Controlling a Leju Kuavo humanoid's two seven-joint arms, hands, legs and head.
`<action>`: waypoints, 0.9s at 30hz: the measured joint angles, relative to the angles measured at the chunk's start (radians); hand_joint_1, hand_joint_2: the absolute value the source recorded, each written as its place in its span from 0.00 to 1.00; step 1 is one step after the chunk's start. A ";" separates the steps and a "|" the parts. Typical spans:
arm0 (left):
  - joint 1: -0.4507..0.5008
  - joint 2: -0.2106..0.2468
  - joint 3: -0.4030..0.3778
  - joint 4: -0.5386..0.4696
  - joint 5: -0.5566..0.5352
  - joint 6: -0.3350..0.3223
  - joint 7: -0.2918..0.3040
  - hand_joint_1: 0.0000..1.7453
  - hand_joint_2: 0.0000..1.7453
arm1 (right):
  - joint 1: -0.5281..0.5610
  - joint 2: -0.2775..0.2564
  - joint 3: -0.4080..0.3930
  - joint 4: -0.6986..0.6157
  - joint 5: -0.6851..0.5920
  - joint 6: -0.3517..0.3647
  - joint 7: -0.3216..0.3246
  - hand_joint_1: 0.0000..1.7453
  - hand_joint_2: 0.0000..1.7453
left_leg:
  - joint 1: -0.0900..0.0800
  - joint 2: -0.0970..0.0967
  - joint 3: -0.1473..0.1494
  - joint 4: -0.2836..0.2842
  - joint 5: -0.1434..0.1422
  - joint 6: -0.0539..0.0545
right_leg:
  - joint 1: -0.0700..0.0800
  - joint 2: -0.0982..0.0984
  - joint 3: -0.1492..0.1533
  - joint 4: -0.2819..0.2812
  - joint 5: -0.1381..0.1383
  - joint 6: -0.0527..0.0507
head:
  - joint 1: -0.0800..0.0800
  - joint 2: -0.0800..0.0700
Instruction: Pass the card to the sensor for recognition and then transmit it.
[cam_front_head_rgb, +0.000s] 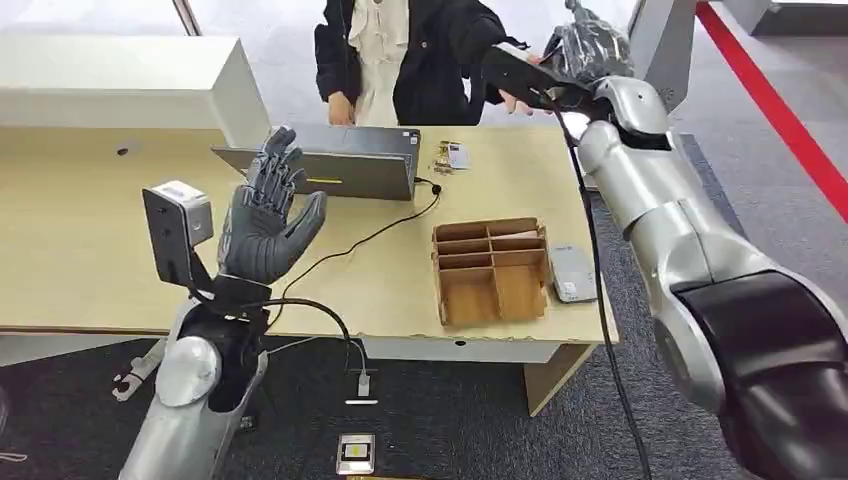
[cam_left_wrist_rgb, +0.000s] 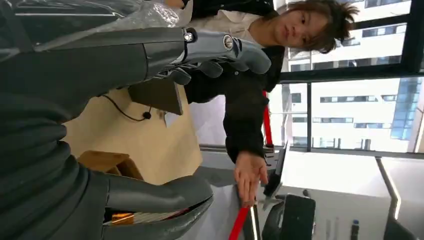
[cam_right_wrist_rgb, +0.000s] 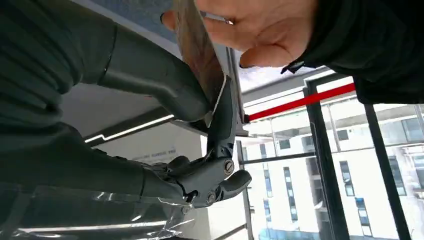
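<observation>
My right arm reaches far across the desk's back right corner, and my right hand (cam_front_head_rgb: 590, 45) is up by a person's hand (cam_front_head_rgb: 520, 100). The right wrist view shows the card (cam_right_wrist_rgb: 200, 60) pinched between my thumb (cam_right_wrist_rgb: 155, 82) and a finger, while the person's hand (cam_right_wrist_rgb: 250, 30) grips its other end. The flat grey sensor (cam_front_head_rgb: 572, 272) lies on the desk near the front right edge. My left hand (cam_front_head_rgb: 265, 215) is raised over the desk's front left, palm open, fingers (cam_left_wrist_rgb: 220, 47) spread and holding nothing.
A cardboard organizer (cam_front_head_rgb: 490, 270) stands beside the sensor. A laptop (cam_front_head_rgb: 330, 160) sits at the back middle with a cable running off the front edge. Small cards (cam_front_head_rgb: 452, 155) lie by the laptop. The person (cam_front_head_rgb: 410, 50) stands behind the wooden desk (cam_front_head_rgb: 80, 250).
</observation>
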 joint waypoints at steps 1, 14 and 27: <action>0.000 0.000 0.000 0.002 0.002 -0.002 0.001 0.00 1.00 | -0.002 0.005 0.000 0.007 -0.001 0.003 0.007 1.00 1.00 | 0.000 0.000 0.000 0.000 0.000 0.000 | 0.000 0.000 0.000 0.000 0.000 0.000 | 0.000 0.000; 0.000 0.000 -0.003 0.013 0.027 0.013 0.016 0.00 1.00 | 0.021 0.026 0.000 0.071 0.011 0.024 0.041 0.00 1.00 | 0.000 0.000 0.000 0.000 0.000 0.000 | 0.000 0.000 0.000 0.000 0.000 0.000 | 0.000 0.000; 0.000 0.004 -0.013 0.020 0.043 0.048 0.026 0.00 1.00 | 0.026 0.030 -0.001 0.091 -0.039 -0.047 -0.031 0.00 1.00 | 0.000 0.000 0.000 0.000 0.000 0.000 | 0.000 0.000 0.000 0.000 0.000 0.000 | 0.000 0.000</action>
